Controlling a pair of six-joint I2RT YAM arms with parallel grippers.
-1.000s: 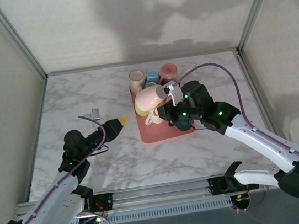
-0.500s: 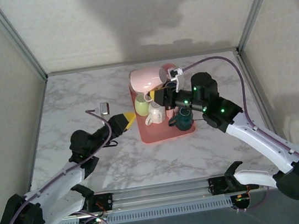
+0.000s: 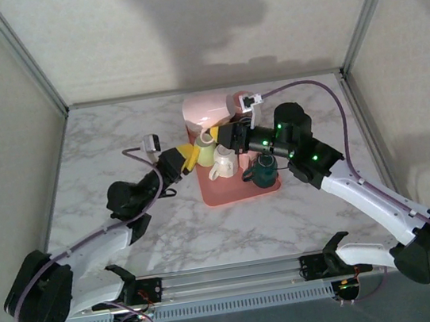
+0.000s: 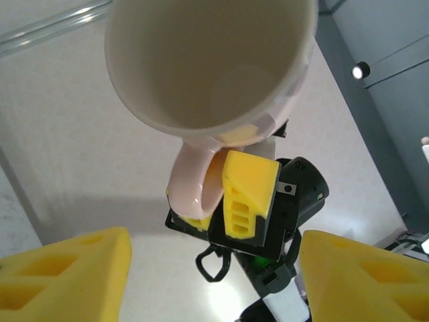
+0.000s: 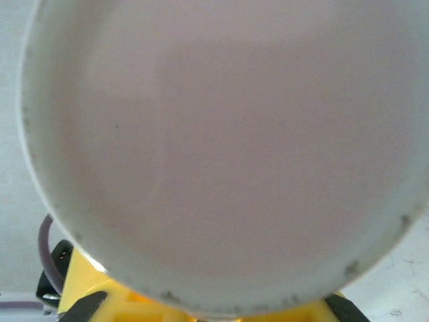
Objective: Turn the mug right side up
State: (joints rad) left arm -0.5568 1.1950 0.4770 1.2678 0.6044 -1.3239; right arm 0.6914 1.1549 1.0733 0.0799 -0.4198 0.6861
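Two grippers flank the pink mug [image 4: 211,67] — right gripper [image 4: 220,201] clamps its handle, left gripper [image 3: 186,157] gapes, facing its mouth.

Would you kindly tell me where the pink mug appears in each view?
Top external: pink mug upper centre, held above the tray's far end.
Left wrist: top centre, mouth toward camera.
Right wrist: centre, very close, blurred.
Shared landmark: right hand's yellow fingers at the handle.

We look into a robotics lab cell, a marble-patterned table [image 3: 116,143] boxed in by plain white panels [image 3: 180,30] and aluminium posts [image 3: 24,56], a left arm [image 3: 99,245] and a right arm [image 3: 368,195] bolted to a metal rail [image 3: 232,279]
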